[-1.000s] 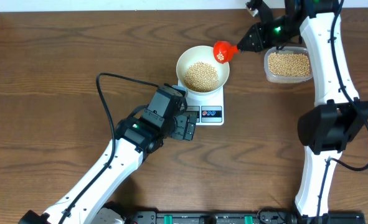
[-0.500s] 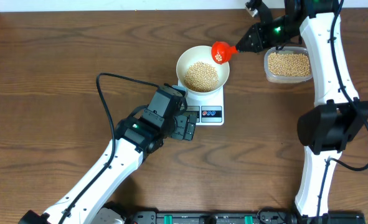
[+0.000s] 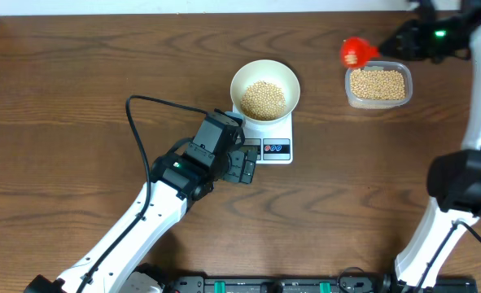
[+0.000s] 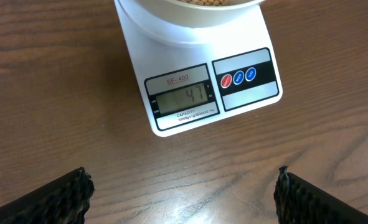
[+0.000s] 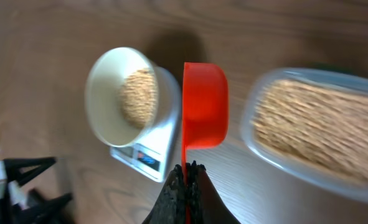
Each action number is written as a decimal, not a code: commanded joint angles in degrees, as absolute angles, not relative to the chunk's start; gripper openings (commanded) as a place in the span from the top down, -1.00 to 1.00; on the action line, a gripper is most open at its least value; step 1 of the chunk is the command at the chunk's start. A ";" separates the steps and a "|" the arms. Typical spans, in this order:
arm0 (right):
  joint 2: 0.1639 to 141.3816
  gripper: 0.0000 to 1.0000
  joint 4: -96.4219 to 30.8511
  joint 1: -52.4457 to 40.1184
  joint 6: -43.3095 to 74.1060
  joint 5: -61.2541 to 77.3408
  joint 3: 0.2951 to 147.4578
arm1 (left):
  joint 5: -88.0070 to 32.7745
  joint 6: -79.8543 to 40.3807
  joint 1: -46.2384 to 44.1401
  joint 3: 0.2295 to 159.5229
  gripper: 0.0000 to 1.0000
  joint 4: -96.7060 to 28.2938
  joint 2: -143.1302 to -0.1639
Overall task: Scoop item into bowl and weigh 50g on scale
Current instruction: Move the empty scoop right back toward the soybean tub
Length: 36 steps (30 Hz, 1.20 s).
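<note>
Reading 47, the scale (image 4: 199, 93) under the bowl (image 3: 242, 80) of beans (image 3: 263, 98) at centre frame needs a trickle, so a full load from the scoop (image 3: 352, 51) clamped in the right tool (image 5: 185, 177), upper right, would likely overshoot; left tool (image 4: 180, 186) gapes.

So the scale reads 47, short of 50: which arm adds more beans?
Right: the right gripper holds the red scoop by the bean tub; the left gripper sits open near the scale.

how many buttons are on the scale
3, in a row on the scale, right of its display: red button leftmost, then middle blue button and right blue button.
</note>
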State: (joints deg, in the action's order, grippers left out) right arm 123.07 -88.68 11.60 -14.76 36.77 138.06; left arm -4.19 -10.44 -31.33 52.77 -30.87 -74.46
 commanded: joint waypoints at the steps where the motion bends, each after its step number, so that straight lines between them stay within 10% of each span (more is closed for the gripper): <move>1: 121.84 0.98 -89.62 13.17 -14.31 30.11 139.06 | -4.08 -9.87 -31.27 52.77 -0.91 -30.98 -73.63; 36: 121.84 0.98 -89.60 11.97 -20.29 49.01 139.00 | -3.86 -9.87 -31.27 52.77 -0.91 -30.81 -73.67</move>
State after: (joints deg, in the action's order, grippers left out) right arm 122.72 -89.38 12.62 -17.02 41.91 138.08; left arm -4.19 -10.44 -31.33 52.77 -30.83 -74.46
